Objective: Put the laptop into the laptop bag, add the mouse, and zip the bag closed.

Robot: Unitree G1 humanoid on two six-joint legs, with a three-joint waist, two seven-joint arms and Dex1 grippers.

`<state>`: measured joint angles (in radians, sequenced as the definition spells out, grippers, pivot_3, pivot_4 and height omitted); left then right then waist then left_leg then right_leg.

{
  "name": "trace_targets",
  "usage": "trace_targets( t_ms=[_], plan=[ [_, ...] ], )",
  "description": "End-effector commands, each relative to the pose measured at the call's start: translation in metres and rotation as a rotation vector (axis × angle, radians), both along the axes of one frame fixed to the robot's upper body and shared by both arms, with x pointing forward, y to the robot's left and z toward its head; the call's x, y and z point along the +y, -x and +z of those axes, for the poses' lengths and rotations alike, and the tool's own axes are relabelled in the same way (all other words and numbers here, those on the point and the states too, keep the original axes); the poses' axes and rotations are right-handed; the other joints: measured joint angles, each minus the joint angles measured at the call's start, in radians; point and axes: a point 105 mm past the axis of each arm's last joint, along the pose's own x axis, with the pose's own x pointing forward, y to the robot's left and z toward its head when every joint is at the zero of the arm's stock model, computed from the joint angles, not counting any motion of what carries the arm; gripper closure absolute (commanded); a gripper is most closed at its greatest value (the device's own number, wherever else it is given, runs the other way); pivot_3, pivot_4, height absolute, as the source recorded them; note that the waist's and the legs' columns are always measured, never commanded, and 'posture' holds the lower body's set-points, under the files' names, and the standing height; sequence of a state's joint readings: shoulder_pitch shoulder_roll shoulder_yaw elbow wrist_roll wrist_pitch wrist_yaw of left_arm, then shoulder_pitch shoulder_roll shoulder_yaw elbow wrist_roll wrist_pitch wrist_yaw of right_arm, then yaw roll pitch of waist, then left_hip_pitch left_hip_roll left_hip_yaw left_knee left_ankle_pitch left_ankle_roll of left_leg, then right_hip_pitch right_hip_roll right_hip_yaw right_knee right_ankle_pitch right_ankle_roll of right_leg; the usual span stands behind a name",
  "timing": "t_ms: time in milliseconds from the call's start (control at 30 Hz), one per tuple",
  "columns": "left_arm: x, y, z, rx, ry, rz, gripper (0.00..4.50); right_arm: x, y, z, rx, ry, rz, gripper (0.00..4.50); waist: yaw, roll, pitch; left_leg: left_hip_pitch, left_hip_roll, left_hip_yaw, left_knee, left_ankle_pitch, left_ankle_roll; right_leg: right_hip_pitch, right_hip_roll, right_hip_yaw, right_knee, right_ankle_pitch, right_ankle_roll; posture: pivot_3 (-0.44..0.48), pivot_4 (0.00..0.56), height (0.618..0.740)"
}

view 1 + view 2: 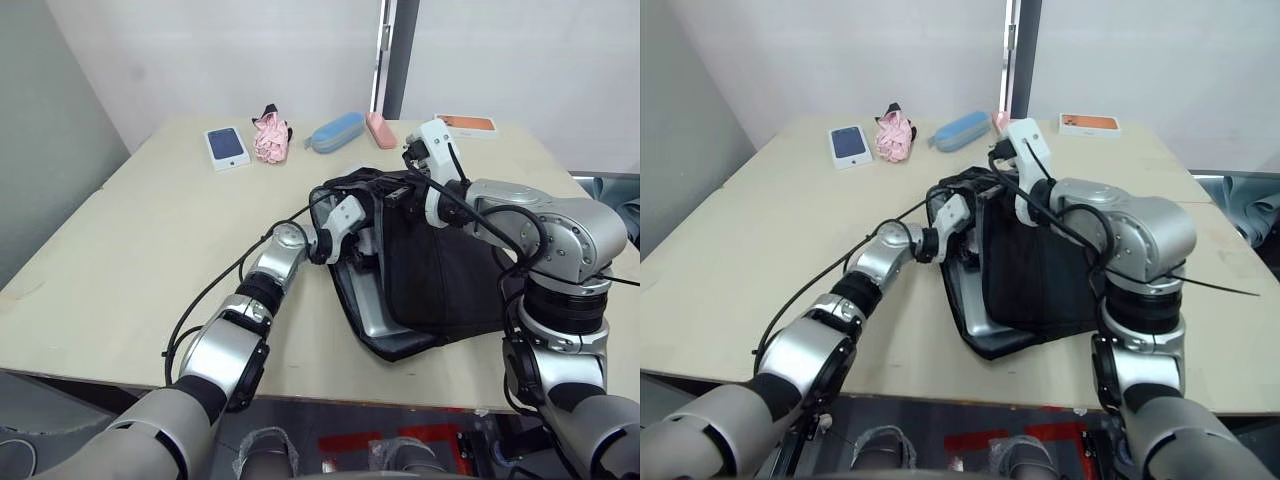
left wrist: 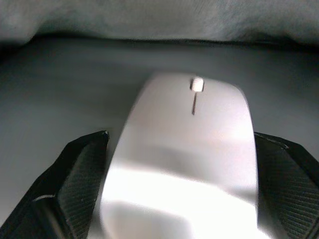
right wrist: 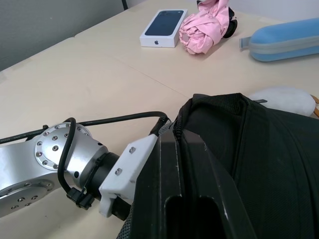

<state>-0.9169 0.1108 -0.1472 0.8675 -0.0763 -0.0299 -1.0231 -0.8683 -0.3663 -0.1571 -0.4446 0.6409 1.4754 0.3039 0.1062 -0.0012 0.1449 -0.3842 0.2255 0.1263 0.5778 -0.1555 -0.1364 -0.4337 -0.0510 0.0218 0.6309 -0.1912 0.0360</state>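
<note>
- Here, in the head view, the big flat black fabric laptop bag (image 1: 440, 275) lies at the counter's (image 1: 140, 250) centre-right, mouth held up by the right gripper (image 1: 398, 190), clamped on its upper edge. The thin silver-grey laptop (image 1: 368, 300) sits inside, its long axis running 12 to 6. The left gripper (image 1: 352, 222) reaches into the mouth from 9 o'clock.
- In the left wrist view, the black fingers (image 2: 79, 184) are open on either side of the flat white oval mouse (image 2: 184, 159), inside the bag.
- In the right wrist view, no writing is legible.
</note>
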Motion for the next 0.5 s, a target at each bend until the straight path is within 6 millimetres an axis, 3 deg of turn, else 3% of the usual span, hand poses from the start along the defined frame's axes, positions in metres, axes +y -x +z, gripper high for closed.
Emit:
trace_targets(
  t_ms=[33,200,500],
  plan=[
    [0.012,0.004,0.032,-0.048,0.094,-0.025,0.06,-0.002,0.007,0.024,-0.113,-0.025,0.007,4.50,0.001,0.000,0.000,0.000,0.000,0.000,0.000,0.000,0.000,0.000,0.000,0.000,0.000,0.000,0.000,0.000,0.150,0.740],
    [0.039,0.033,0.051,-0.046,0.110,-0.123,0.06,-0.005,0.007,0.022,-0.109,-0.023,0.002,4.50,0.001,0.000,0.000,0.000,0.000,0.000,0.000,0.000,0.000,0.000,0.000,0.000,0.000,-0.002,-0.004,0.000,0.150,0.740],
    [0.121,0.076,0.055,0.051,-0.063,-0.201,0.06,-0.004,0.007,0.014,-0.090,-0.022,0.013,4.50,-0.006,0.002,0.001,0.001,0.001,0.000,-0.001,0.000,-0.001,-0.001,0.001,-0.001,0.000,-0.004,-0.006,0.000,0.150,0.740]
  ],
)
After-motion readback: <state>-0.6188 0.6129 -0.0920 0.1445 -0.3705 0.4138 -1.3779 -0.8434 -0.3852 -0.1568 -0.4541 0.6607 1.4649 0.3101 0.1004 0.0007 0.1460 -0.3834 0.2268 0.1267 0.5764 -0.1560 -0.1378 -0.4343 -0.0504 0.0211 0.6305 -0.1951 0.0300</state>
